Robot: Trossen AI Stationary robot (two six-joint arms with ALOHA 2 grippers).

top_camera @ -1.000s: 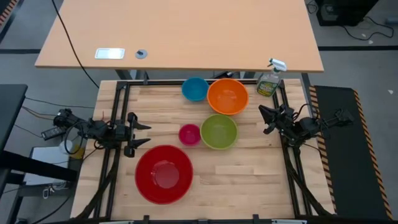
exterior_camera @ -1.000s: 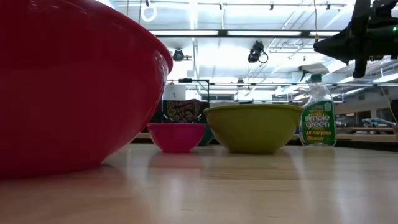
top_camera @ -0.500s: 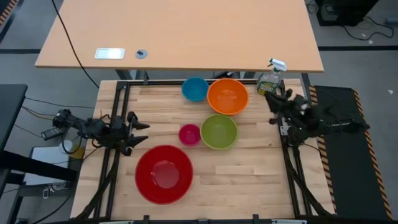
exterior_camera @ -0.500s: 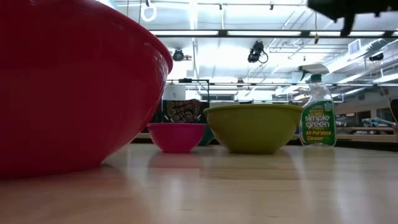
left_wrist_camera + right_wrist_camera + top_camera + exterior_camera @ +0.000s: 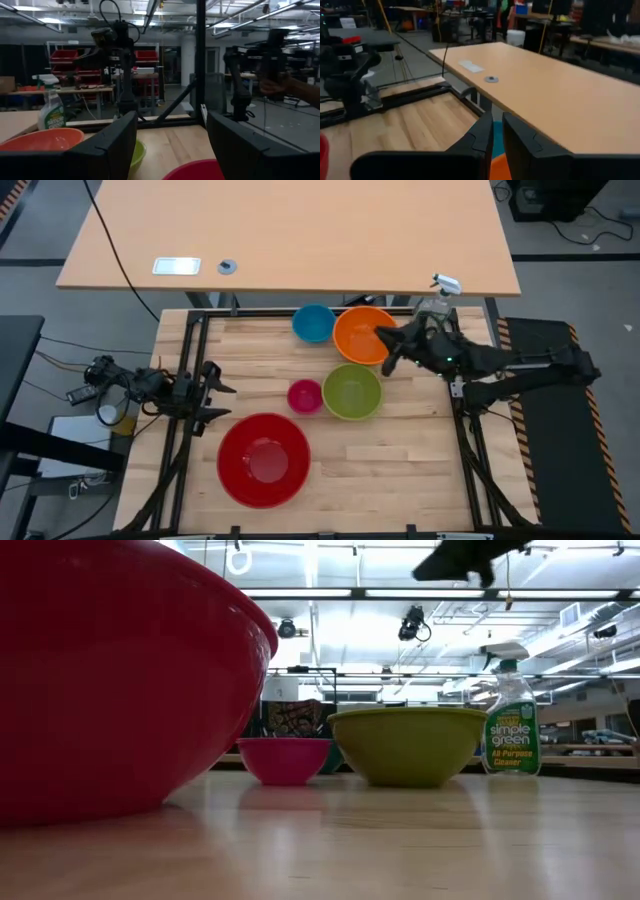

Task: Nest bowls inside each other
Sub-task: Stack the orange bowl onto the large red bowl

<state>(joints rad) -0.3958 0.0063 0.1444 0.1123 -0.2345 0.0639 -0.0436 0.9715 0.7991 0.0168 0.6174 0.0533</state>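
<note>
Five bowls sit base-down on the wooden table: red (image 5: 263, 460) at the near left, magenta-pink (image 5: 305, 395), lime green (image 5: 352, 391), orange (image 5: 362, 335) and blue (image 5: 313, 323) at the far side. My right gripper (image 5: 385, 348) hangs shut, well above the orange bowl's right rim, touching nothing. In its wrist view its fingers (image 5: 485, 137) point level over the orange bowl (image 5: 497, 167) and the blue bowl (image 5: 495, 131). My left gripper (image 5: 222, 402) waits open at the table's left edge, left of the red bowl.
A green spray bottle (image 5: 432, 308) stands at the far right corner, just behind my right arm. A tan desk (image 5: 290, 230) lies beyond the table's far edge. Bare wood (image 5: 400, 470) spreads right of the red bowl. A person's hand (image 5: 272, 85) shows in the room behind.
My right gripper has risen and swung from the table's right edge toward the left, out over the orange bowl, rolling its wrist as it went and staying shut. The bowls have not moved.
</note>
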